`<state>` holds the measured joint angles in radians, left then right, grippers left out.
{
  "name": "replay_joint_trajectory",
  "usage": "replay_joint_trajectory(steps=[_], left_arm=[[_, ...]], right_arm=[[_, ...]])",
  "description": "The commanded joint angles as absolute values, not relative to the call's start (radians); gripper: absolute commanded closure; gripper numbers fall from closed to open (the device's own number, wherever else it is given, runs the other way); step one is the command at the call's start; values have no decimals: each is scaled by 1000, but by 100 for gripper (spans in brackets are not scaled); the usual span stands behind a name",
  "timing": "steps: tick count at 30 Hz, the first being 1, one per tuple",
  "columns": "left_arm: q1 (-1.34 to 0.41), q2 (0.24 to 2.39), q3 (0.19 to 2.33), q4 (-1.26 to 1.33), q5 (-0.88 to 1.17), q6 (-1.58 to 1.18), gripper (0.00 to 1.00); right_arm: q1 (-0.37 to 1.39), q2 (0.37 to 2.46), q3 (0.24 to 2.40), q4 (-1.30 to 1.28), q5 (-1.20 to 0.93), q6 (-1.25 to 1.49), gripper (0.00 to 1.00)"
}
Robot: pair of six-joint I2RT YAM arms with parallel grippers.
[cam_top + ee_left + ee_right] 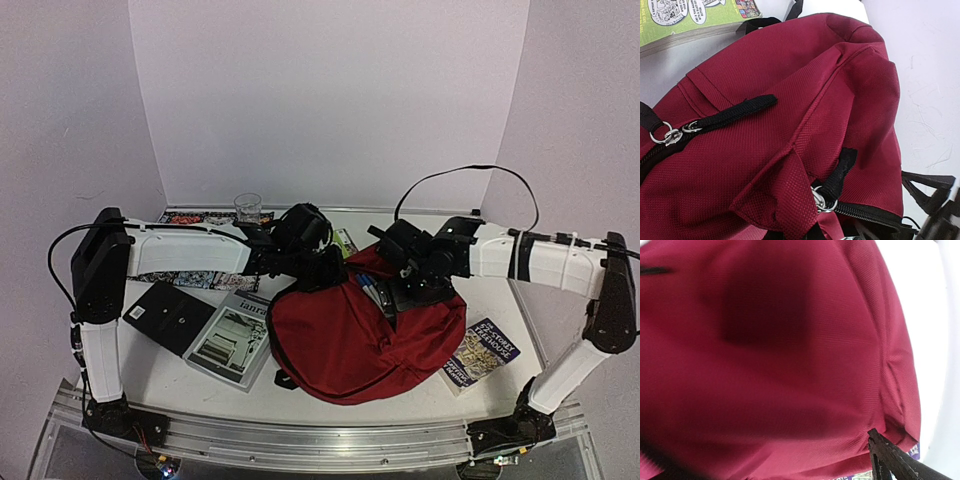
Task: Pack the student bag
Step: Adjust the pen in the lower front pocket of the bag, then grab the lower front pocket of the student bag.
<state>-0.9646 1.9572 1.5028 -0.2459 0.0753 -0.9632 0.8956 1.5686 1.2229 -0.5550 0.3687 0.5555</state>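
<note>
The student bag (345, 345), dark red with black zips, lies mid-table and fills both wrist views. My left gripper (328, 270) is at the bag's upper left edge, shut on a raised fold of its red fabric (785, 200) beside a zip pull (821, 200). My right gripper (413, 290) hovers open over the bag's top right, close to the cloth. Only one dark finger (890, 457) shows in the right wrist view, with nothing seen in the jaws. Several pens (369, 292) stick out of the bag's mouth between the two grippers.
A black notebook (168, 315) and a grey book (235, 340) lie left of the bag. A colourful book (482, 352) lies to its right. A glass (248, 207) stands at the back. A green comic book (685, 17) lies behind the bag, and patterned books (190, 278) lie under the left arm.
</note>
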Motion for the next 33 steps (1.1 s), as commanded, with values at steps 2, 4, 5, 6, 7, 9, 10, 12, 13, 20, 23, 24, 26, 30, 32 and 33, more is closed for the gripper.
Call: replay_joint_trajectory(steps=[2, 4, 5, 6, 7, 9, 10, 12, 13, 20, 23, 24, 26, 30, 32, 33], left_arm=[[-956, 1902, 1512, -203, 55, -928, 100], [-956, 1903, 1508, -202, 55, -925, 100], [-956, 1904, 1505, -201, 55, -924, 100], [-956, 1904, 1501, -198, 54, -924, 100], [-956, 1903, 1496, -195, 54, -926, 100], [-956, 1904, 1483, -182, 57, -931, 100], [-956, 1903, 1476, -175, 59, -935, 100], [-956, 1901, 1461, -155, 64, -943, 100], [-956, 1901, 1452, -144, 66, -947, 100], [-956, 1891, 1403, -79, 75, -964, 100], [-956, 1888, 1389, -56, 75, -964, 100], [-957, 1887, 1385, -49, 74, -963, 100], [-957, 1885, 1380, -37, 75, -962, 100], [-957, 1884, 1378, -22, 76, -962, 100], [-957, 1883, 1378, -15, 75, -962, 100], [-957, 1884, 1378, -11, 75, -960, 100]], right_arm=[[896, 1534, 1296, -518, 117, 385, 2], [896, 1533, 1323, -500, 55, 376, 2], [896, 1532, 1337, -491, 35, 375, 2], [894, 1532, 1349, -482, 21, 376, 2], [891, 1534, 1358, -471, 13, 379, 2], [871, 1538, 1375, -451, -27, 395, 4], [854, 1541, 1380, -443, -38, 410, 5], [813, 1546, 1381, -426, -59, 448, 11], [791, 1546, 1378, -410, -73, 468, 15], [748, 1607, 1427, -309, -158, 551, 33], [742, 1660, 1466, -292, -158, 585, 42], [738, 1677, 1474, -288, -153, 598, 45], [725, 1708, 1487, -287, -135, 625, 54], [714, 1757, 1501, -281, -118, 649, 60], [713, 1774, 1491, -264, -160, 659, 61], [713, 1774, 1473, -248, -174, 671, 61]])
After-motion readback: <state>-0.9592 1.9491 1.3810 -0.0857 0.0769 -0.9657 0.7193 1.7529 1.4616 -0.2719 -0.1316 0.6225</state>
